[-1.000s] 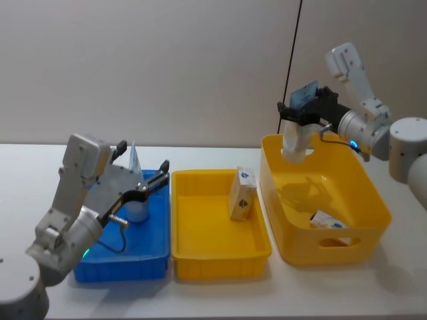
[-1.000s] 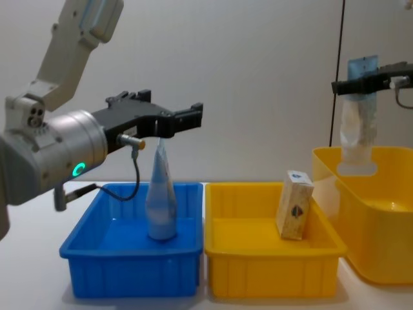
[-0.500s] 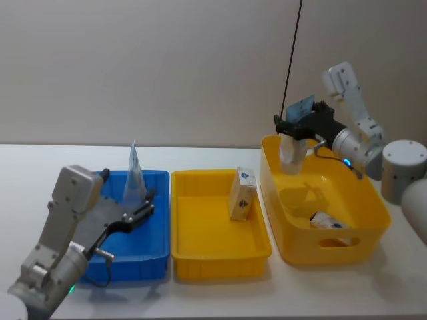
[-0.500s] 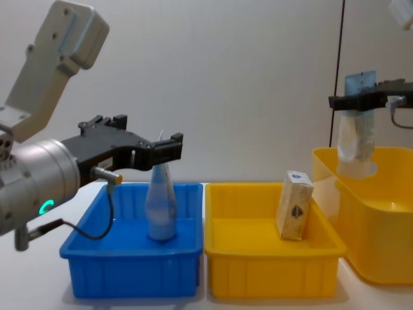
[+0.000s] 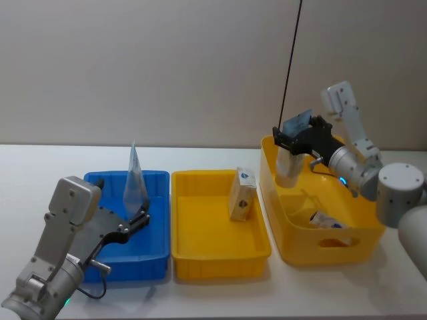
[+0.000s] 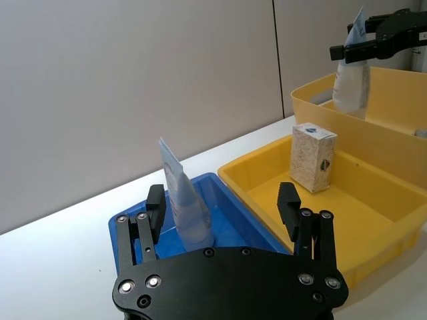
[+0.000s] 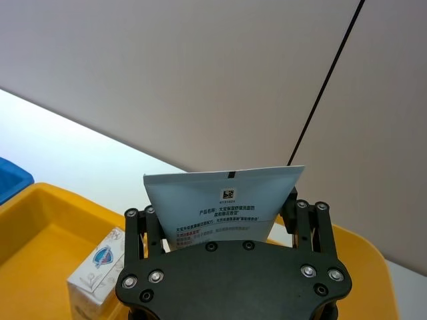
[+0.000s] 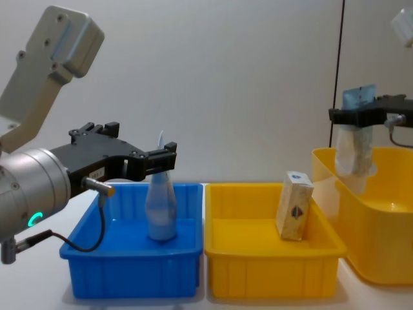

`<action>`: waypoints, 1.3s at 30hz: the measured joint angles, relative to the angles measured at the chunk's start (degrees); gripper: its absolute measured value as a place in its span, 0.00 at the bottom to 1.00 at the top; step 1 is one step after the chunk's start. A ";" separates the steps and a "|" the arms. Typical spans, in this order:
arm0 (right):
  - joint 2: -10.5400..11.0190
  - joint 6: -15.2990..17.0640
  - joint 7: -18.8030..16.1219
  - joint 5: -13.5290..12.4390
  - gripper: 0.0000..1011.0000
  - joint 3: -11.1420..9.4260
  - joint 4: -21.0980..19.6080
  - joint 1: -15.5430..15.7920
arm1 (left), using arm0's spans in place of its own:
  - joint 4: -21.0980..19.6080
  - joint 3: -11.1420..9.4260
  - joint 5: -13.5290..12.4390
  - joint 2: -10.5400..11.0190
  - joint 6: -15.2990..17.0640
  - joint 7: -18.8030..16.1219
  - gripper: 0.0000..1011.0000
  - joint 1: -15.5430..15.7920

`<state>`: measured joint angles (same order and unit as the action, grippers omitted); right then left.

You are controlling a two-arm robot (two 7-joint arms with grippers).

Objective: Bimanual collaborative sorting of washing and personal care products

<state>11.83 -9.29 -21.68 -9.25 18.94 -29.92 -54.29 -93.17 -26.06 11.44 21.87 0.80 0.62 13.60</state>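
Observation:
A pale blue squeeze tube stands cap-down in the blue bin. My left gripper is open just in front of it, not touching; in the left wrist view the tube rises beyond the spread fingers. My right gripper holds the flat end of a second tube, which hangs over the back left of the large yellow bin. A tan box stands in the middle yellow tray. Another box lies in the large bin.
The three bins sit side by side along the white table, close to its front edge. A black cable hangs down the wall behind the large bin. Bare table lies left of the blue bin.
My left gripper has drawn back and down from the standing tube, towards the blue bin's front. The right gripper has sunk a little and shifted left with its tube.

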 joint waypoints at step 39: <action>3.11 4.62 7.37 -3.02 0.52 -2.50 -29.27 22.66 | 0.00 0.04 0.05 0.02 -0.01 0.00 0.99 -0.02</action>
<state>14.94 -4.67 -14.31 -12.27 16.44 -59.19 -31.63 -93.17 -26.02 11.48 21.89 0.79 0.63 13.59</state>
